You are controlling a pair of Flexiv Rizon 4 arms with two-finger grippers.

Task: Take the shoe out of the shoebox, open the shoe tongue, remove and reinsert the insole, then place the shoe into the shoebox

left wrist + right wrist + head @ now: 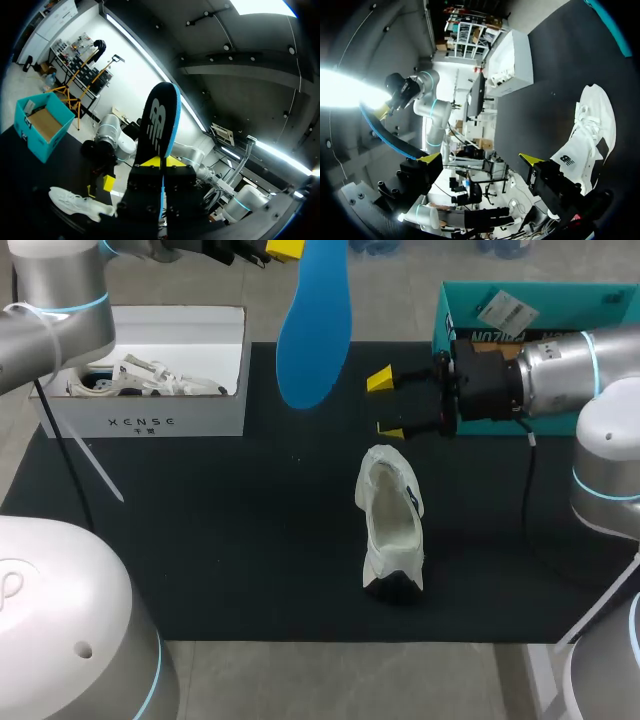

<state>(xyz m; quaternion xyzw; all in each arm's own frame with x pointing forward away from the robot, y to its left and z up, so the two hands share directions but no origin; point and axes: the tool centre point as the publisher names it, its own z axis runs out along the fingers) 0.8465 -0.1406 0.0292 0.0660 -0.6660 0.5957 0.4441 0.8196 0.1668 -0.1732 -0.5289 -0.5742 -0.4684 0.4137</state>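
Observation:
A blue insole (313, 325) hangs high over the far middle of the mat, and my left gripper (285, 248) is shut on its top end. From the left wrist, the insole (160, 125) rises from between the left gripper's (161, 162) yellow tips. The white shoe (390, 525) rests on the black mat (200, 540) with its mouth facing up and its dark end toward the front. My right gripper (385, 405) stands open just beyond the shoe, holding nothing. In the right wrist view the shoe (587, 135) lies beside the right gripper (481, 159), and the insole (385, 135) shows edge-on.
A white shoebox (150, 415) with another white shoe (140, 380) inside stands at the back left. A teal box (445, 310) sits at the back right, behind my right arm. The mat is bare left of the shoe.

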